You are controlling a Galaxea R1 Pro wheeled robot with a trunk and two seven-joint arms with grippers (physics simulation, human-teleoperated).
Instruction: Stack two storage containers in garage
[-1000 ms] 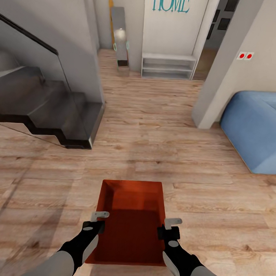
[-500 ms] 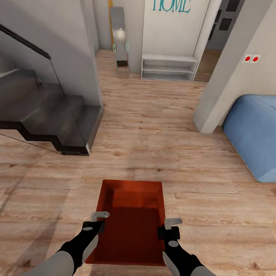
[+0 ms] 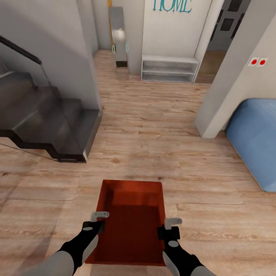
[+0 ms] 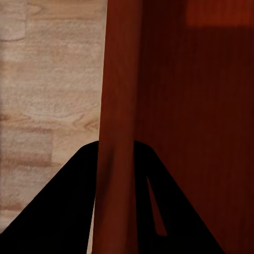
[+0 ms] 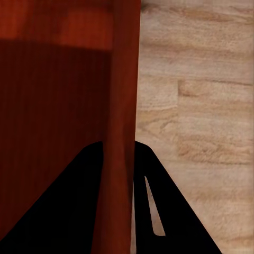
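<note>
Past the stairs, the left gripper pinches the bin's left wall and the right gripper its right wall, carrying it level above the wood floor; next, drive steadily toward the garage.

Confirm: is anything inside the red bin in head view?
No. The storage container, held by the left pincer and right pincer on its side walls, shows a bare bottom.
</note>
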